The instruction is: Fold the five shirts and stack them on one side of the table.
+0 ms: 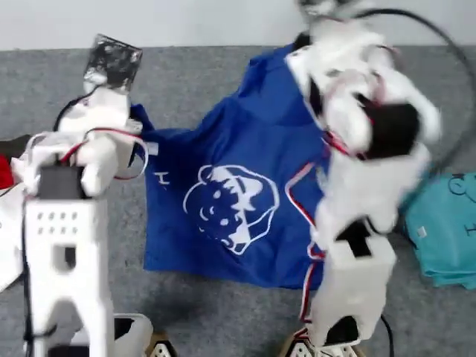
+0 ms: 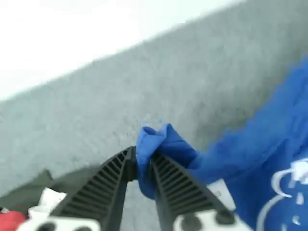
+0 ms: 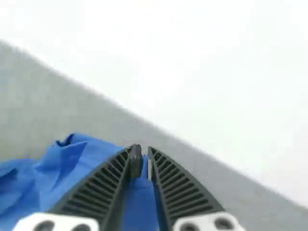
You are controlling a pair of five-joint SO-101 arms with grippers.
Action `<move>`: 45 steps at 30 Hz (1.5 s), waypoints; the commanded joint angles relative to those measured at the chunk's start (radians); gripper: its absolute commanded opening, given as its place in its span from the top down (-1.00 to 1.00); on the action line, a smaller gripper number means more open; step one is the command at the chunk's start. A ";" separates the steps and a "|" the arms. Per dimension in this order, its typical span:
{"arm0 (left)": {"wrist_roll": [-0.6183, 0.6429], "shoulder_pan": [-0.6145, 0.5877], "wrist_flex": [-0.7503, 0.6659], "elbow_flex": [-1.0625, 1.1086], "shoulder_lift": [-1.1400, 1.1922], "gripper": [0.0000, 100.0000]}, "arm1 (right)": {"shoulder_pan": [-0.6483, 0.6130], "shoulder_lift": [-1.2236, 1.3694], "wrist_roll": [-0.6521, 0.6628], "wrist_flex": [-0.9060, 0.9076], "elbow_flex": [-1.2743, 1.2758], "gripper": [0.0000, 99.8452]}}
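The grey table (image 1: 223, 74) meets a white wall (image 1: 186, 22). A blue shirt (image 1: 245, 149) lies spread on it, with the left gripper (image 2: 142, 156) and right gripper (image 3: 143, 151) each clamped on its cloth. A teal shirt (image 1: 446, 230) lies beside it.

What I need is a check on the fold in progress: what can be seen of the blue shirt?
The blue shirt is soft, creased cloth with a white cartoon print at its middle, spread print-up on the grey table. The left gripper is shut on a bunched bit of one side edge, near a small white tag; the right gripper pinches cloth at the far edge. The right arm hides part of one side.
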 commanded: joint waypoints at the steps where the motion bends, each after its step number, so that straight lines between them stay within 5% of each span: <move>1: 0.006 0.005 0.006 -0.042 -0.140 0.97 | 0.041 -0.180 -0.029 0.044 -0.031 0.98; 10: 0.009 0.006 0.083 -0.120 -0.301 0.97 | 0.064 -0.521 -0.052 0.042 -0.031 0.98; 19: 0.009 0.005 0.265 -0.381 -0.385 0.97 | 0.274 -0.760 -0.097 0.041 -0.029 0.98; 25: 0.086 0.003 0.341 -0.484 -0.445 0.97 | 0.294 -0.851 -0.098 0.038 0.072 0.98; 34: 0.089 0.003 0.311 -0.438 -0.385 0.97 | 0.266 -0.871 -0.100 -0.039 0.390 0.98; 45: 0.086 0.005 0.077 -0.222 -0.132 0.97 | 0.101 -0.682 -0.089 -0.444 0.957 0.98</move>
